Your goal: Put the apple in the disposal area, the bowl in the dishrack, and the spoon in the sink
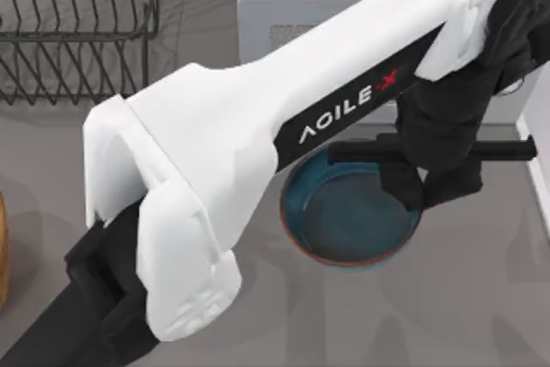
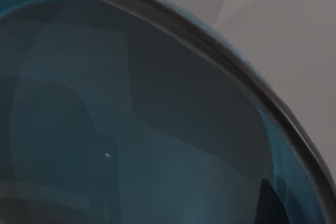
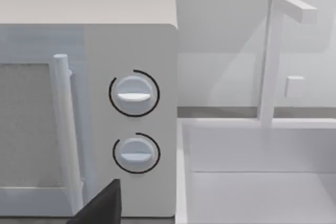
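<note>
Top view: left hand (image 1: 404,182) sits at the bowl (image 1: 348,217) on the tabletop (image 1: 481,298), grip undeterminable; dishrack (image 1: 77,23) empty, so that step is pending. Left wrist view: bowl interior (image 2: 131,129) close. Right wrist view: microwave (image 3: 131,103), sink (image 3: 252,177).
</note>
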Tool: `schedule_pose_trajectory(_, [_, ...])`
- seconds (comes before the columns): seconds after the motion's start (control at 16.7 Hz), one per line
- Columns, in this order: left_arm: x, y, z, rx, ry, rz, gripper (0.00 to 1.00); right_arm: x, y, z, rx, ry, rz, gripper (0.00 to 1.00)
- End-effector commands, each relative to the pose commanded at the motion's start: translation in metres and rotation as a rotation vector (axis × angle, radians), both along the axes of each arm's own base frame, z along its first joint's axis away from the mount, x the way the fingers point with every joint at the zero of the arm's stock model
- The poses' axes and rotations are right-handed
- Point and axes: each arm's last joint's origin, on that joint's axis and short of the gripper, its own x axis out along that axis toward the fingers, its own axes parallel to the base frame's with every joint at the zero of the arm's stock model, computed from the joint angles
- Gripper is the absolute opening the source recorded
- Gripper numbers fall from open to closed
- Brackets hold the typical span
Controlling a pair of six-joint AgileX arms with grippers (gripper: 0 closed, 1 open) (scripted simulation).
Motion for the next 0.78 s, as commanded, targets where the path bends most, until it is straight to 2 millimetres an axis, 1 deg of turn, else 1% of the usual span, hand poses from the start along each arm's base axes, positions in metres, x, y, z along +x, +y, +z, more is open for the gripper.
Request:
schedule_pose_trajectory(0.36, [0.000,0.002,0.005,-0.003,-0.002,0.000,0.00,0.000,0.000,0.000,0.000,0.000,0.000,1.00])
schedule_pose_trajectory(0.48, [0.006,0.009,0.012,-0.017,-0.015,0.010,0.00,0.000,0.000,0.000,0.000,0.000,0.000,1.00])
schedule_pose_trajectory(0.6, [0.021,0.029,0.027,-0.054,-0.050,0.034,0.00,0.000,0.000,0.000,0.000,0.000,0.000,1.00])
schedule_pose_trajectory(0.66, [0.032,0.044,0.038,-0.081,-0.076,0.052,0.00,0.000,0.000,0.000,0.000,0.000,0.000,1.00])
schedule_pose_trajectory(0.78, [0.052,0.085,0.064,-0.142,-0.146,0.094,0.00,0.000,0.000,0.000,0.000,0.000,0.000,1.00])
